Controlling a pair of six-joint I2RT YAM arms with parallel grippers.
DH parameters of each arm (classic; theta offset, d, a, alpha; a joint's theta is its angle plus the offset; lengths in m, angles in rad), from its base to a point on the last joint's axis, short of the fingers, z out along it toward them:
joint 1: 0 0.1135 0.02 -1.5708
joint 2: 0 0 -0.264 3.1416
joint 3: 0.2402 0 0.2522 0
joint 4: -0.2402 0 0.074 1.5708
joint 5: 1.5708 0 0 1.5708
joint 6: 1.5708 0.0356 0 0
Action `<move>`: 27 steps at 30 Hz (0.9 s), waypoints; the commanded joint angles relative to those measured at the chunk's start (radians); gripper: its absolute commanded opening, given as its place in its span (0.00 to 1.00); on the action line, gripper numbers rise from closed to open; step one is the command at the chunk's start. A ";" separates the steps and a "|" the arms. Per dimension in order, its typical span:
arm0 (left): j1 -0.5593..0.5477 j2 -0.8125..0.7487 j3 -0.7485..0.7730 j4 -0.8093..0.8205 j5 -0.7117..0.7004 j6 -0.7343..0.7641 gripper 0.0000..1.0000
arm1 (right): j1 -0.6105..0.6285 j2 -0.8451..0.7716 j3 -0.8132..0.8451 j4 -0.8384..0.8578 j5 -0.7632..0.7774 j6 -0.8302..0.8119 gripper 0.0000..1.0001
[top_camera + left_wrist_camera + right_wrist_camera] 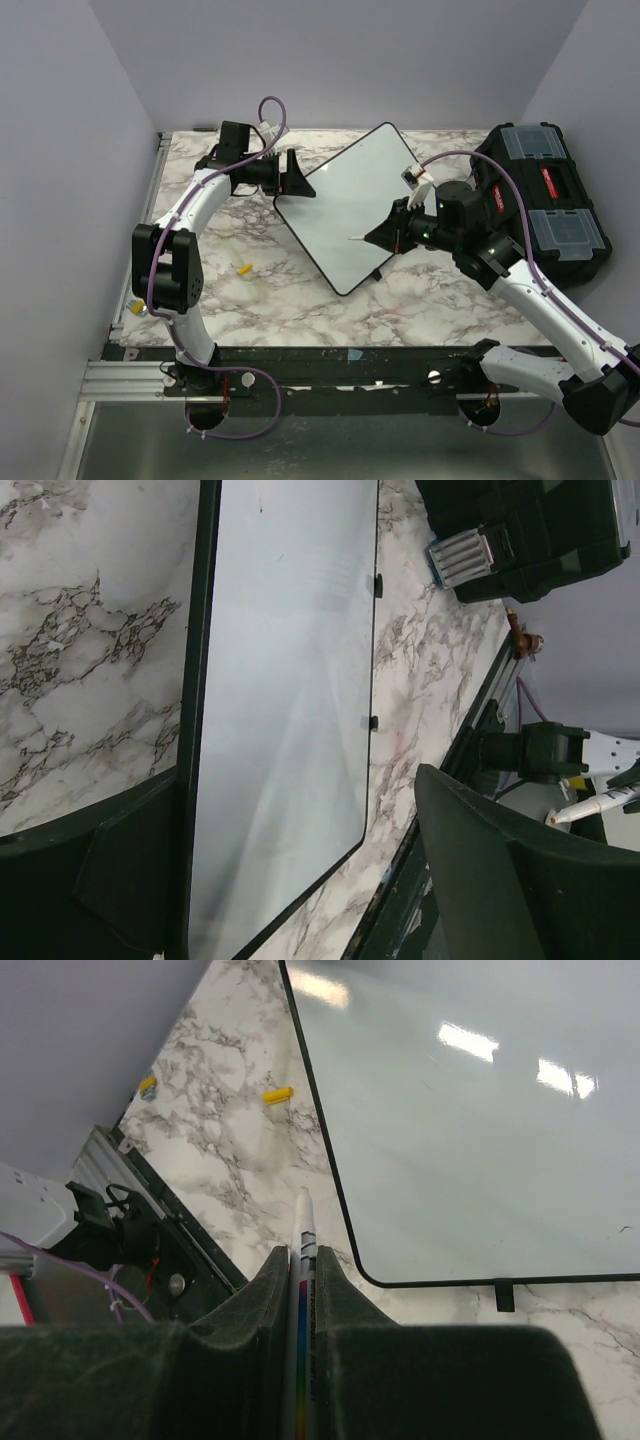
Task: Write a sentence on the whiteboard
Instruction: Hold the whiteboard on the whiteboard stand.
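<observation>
The whiteboard (350, 200) stands propped at a slant, turned cornerwise, on the marble table, and its white face is blank; no sentence shows on it. It also shows in the left wrist view (285, 680) and the right wrist view (480, 1130). My right gripper (385, 232) is shut on a white marker (303, 1250) with a rainbow-striped barrel. The marker's tip (353, 239) is over the board's near part. My left gripper (290, 172) is open at the board's left corner, with its jaws wide apart (290, 800) and one on either side of the board's end.
A black toolbox (545, 200) with clear lids stands to the right of the board. A small yellow cap (243, 268) lies on the marble left of the board's near corner. Another small yellow piece (147, 1086) lies by the table's left rail.
</observation>
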 commanded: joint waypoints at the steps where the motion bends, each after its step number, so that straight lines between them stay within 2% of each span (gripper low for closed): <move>1: 0.000 0.008 -0.006 -0.019 0.068 0.042 0.85 | -0.003 0.005 0.022 0.023 -0.019 -0.018 0.01; 5: 0.000 0.024 0.011 -0.037 0.073 0.052 0.79 | -0.003 0.016 0.032 0.026 -0.024 -0.019 0.01; 9: 0.000 0.039 0.024 -0.039 0.062 0.053 0.77 | -0.004 0.018 0.029 0.035 -0.027 -0.012 0.01; 13: 0.000 0.070 0.060 -0.044 0.081 0.042 0.67 | -0.003 0.028 0.027 0.045 -0.035 -0.009 0.01; 19: 0.000 0.112 0.101 -0.049 0.098 0.042 0.57 | -0.003 0.026 0.020 0.057 -0.036 -0.005 0.01; 27: 0.000 0.169 0.166 -0.093 0.122 0.055 0.31 | -0.003 0.025 0.011 0.056 -0.031 -0.011 0.01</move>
